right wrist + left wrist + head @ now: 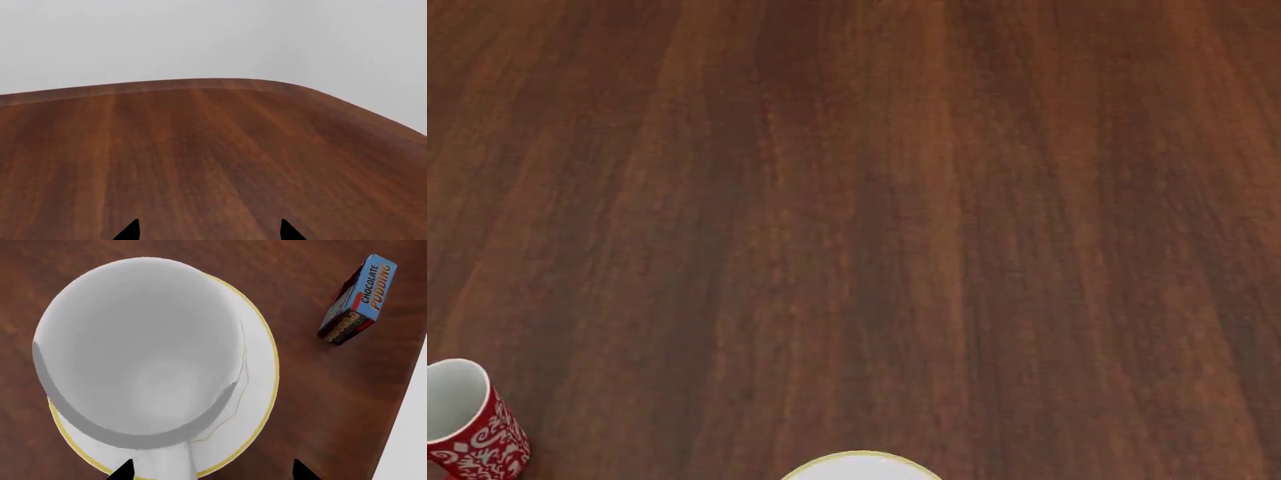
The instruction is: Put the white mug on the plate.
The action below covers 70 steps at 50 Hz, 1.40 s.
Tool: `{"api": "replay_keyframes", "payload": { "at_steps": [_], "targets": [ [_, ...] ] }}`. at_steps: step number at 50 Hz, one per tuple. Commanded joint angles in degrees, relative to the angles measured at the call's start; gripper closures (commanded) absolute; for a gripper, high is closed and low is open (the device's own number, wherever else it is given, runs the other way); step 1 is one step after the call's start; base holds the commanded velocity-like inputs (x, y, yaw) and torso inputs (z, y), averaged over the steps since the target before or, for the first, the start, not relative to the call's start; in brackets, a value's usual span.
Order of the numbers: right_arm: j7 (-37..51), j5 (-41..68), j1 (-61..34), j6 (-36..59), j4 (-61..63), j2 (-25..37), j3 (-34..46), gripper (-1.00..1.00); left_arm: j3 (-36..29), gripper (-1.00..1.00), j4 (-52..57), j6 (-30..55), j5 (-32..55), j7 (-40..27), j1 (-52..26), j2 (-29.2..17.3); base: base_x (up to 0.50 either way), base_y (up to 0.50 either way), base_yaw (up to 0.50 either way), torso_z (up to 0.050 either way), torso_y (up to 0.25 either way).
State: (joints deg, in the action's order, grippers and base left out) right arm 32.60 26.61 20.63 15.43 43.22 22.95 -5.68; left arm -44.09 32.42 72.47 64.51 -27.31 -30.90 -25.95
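Observation:
In the left wrist view, the plain white mug (140,350) is seen from above, its open mouth filling about a third of the picture. It stands over the plate (257,390), a white dish whose thin gold rim shows round the mug's side. The mug's handle (170,465) points toward my left gripper (212,472), which is open. Its two dark fingertips are wide apart, one close beside the handle, the other over bare wood. In the head view only a sliver of the plate (861,466) shows at the near edge. My right gripper (209,231) is open over bare table, holding nothing.
A red mug with a white floral pattern (467,425) stands at the near left in the head view. A blue chocolate pudding box (358,299) lies on the dark wooden table (868,220) beside the plate. The table's rounded far edge (200,84) meets a pale wall.

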Motion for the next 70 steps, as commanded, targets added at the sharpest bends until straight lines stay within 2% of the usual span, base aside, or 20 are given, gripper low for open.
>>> {"api": "replay_keyframes", "payload": {
  "at_steps": [1, 16, 22, 40, 54, 62, 70],
  "targets": [
    [-0.18, 0.01, 0.01, -0.54, -0.40, 0.04, 0.19, -1.00, 1.22, -1.00, -0.28, 1.36, 2.19, -2.61, -0.20, -0.27, 0.00, 0.00, 0.00, 0.000, 0.000],
    [-0.45, -0.11, 1.08, -1.98, -0.42, -0.05, -0.04, -1.00, 3.39, -1.00, 0.93, 2.98, 5.98, -7.20, -0.35, -0.68, 0.00, 0.00, 0.00, 0.000, 0.000],
    [-0.35, -0.15, 1.01, -1.93, -0.13, 0.06, 0.19, -1.00, 5.37, -1.00, 3.42, 4.03, 10.05, -10.64, -0.48, -1.15, 0.00, 0.00, 0.00, 0.000, 0.000],
    [0.09, -0.25, 1.83, -2.16, 1.18, 0.34, 0.26, -1.00, 9.76, -1.00, 11.83, 4.51, 25.45, -25.83, -1.50, -4.35, 0.00, 0.00, 0.00, 0.000, 0.000],
    [1.11, -0.07, 1.42, -0.41, 2.87, 1.28, 0.41, -1.00, 14.96, -1.00, 18.26, -1.48, 36.89, -37.08, -6.84, -9.54, 0.00, 0.00, 0.00, 0.000, 0.000],
    [1.99, -0.08, 1.84, 0.93, 4.90, 2.15, 0.21, -1.00, 20.70, -1.00, 20.38, -4.37, 35.71, -36.26, -7.46, -13.17, 0.00, 0.00, 0.00, 0.000, 0.000],
    [3.10, -0.11, 3.96, 2.18, 8.55, 3.43, -0.84, -1.00, 27.22, -1.00, 22.27, -7.74, 33.50, -33.93, -4.28, -17.55, 0.00, 0.00, 0.00, 0.000, 0.000]
  ]
}}
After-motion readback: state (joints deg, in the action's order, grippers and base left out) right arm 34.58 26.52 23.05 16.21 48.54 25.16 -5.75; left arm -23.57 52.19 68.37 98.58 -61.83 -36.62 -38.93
